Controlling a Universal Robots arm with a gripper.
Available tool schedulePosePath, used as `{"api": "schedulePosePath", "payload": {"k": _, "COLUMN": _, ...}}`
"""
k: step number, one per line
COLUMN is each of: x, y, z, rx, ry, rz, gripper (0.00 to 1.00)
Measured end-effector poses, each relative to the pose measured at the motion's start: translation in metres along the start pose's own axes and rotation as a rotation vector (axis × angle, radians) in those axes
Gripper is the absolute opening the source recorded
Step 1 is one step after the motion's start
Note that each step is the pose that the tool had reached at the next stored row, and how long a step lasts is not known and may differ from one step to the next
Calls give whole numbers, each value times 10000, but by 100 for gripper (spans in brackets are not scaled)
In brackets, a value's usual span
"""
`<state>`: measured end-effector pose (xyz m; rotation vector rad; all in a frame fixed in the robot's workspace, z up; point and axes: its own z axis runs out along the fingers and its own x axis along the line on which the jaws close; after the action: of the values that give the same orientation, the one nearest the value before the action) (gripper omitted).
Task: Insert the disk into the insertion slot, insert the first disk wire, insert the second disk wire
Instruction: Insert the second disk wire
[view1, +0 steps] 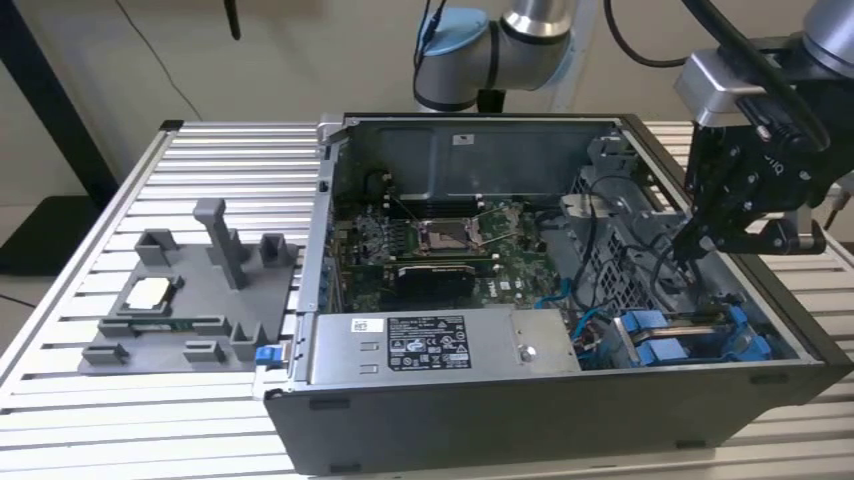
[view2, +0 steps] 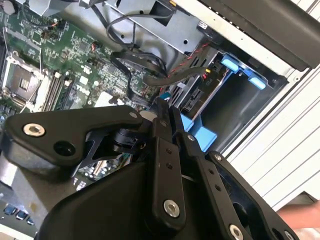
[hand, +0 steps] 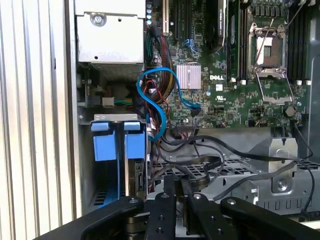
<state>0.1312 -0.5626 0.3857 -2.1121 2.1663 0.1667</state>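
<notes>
- Two wires are the job in hand, by my judgement: the disk (view2: 199, 99) already sits inside the insertion slot (view1: 627, 345), its connector edge facing out of the slot toward me.
- To do this well, I would line the plug up square with that connector edge and push straight along the slot's length, never at an angle, so nothing bends.
- Loose black and grey cables (hand: 210, 162) lie tangled just beside the slot's open end; I should keep them from getting trapped between plug and disk.
- A blue cable (hand: 161, 102) loops near the slot on the motherboard (hand: 235, 95) side; I cannot tell whether it belongs to this disk.
- My end effector (view2: 162, 107) hangs just above the slot's open end, clenched, fingers drawn together at the tips.
- Whether a wire is pinched between them I cannot tell; the cables run right beside the tips.
</notes>
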Motion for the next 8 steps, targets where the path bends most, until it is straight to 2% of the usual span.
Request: {"api": "schedulePosePath", "payload": {"k": 8, "x": 57, "y": 4, "z": 20, "rx": 0, "ry": -1, "rz": 0, "gripper": 16}}
